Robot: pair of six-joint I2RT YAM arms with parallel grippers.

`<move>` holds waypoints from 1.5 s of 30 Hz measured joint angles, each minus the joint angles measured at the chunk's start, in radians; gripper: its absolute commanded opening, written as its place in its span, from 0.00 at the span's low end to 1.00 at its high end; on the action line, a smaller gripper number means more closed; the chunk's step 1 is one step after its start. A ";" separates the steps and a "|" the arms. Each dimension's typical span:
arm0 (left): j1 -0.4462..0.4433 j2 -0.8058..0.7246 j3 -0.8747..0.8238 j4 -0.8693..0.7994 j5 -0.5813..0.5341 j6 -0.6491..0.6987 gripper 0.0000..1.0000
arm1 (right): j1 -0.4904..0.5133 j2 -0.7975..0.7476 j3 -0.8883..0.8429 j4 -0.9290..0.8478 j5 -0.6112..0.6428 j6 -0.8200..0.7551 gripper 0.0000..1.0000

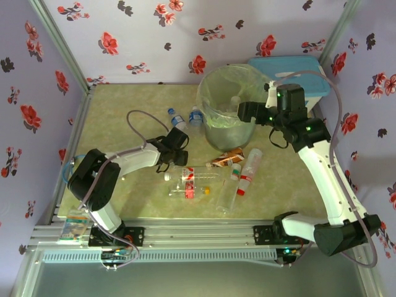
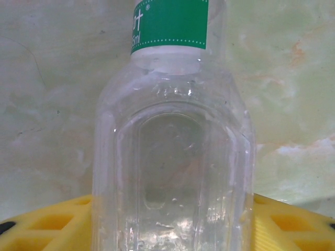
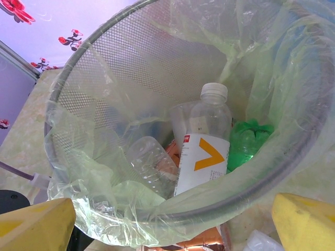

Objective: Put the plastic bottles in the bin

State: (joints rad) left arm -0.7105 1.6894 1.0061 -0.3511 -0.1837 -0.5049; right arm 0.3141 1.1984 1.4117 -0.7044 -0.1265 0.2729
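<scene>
Clamped on both flanks by the yellow fingers [image 2: 293,219] of the left gripper [image 2: 172,230]: a clear square-shouldered plastic bottle with a green label [image 2: 172,146], neck pointing away from the wrist. Hard to tell whether lifted or resting on the mottled green table [image 2: 52,104].

Looks empty, so probably very light. Thin walls, apt to dent and squirt out under a hard squeeze (smooth plastic, slick on the flat panels). Better held on the broad body below the shoulder, as here, than on the tapering neck.

At the right gripper [image 3: 170,227], fingertips spread wide with nothing between, poised above the round grey-green mesh bin lined with a pale green bag [image 3: 78,68]. Inside: a clear bottle with a white label and orange chevron [image 3: 204,151], a crushed green bottle [image 3: 248,138] and a crumpled clear bottle [image 3: 149,167].

Out on the table: two small blue-capped bottles [image 1: 175,117] just left of the bin, a brown-orange bottle [image 1: 228,158] at its foot, and several clear red-labelled bottles [image 1: 192,185] lying in front. Plenty left to clear.

Tall rim, so likely a lift well above it before letting go. Loose bag folded over that rim, liable to snag a fingertip. Right arm crowding the bin's right side, so best approached from the left, over open table. Looped grey cable [image 1: 139,117] beside the left arm. White box with a light-blue lid [image 1: 297,65] behind the bin, off the route.
</scene>
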 measured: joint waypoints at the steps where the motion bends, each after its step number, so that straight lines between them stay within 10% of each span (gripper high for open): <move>1: 0.003 -0.008 0.000 -0.003 0.000 0.002 0.59 | 0.000 -0.003 0.000 0.000 -0.001 0.000 0.97; 11: 0.048 -0.323 -0.039 0.020 0.003 0.054 0.55 | 0.027 -0.071 -0.008 0.092 -0.178 0.053 0.93; 19: 0.070 -0.612 -0.251 0.286 0.167 0.043 0.43 | 0.284 -0.011 -0.005 0.185 -0.219 0.063 0.93; 33: 0.076 -0.650 -0.368 0.666 0.424 -0.063 0.43 | 0.341 0.286 0.040 0.365 -0.260 0.227 0.96; 45: 0.076 -0.639 -0.392 0.748 0.496 -0.093 0.43 | 0.344 0.414 0.113 0.423 -0.305 0.280 0.62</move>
State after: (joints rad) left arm -0.6346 1.0500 0.6140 0.3969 0.3119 -0.5976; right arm 0.6586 1.6123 1.5246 -0.2810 -0.4313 0.5533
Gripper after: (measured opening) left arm 0.533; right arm 0.671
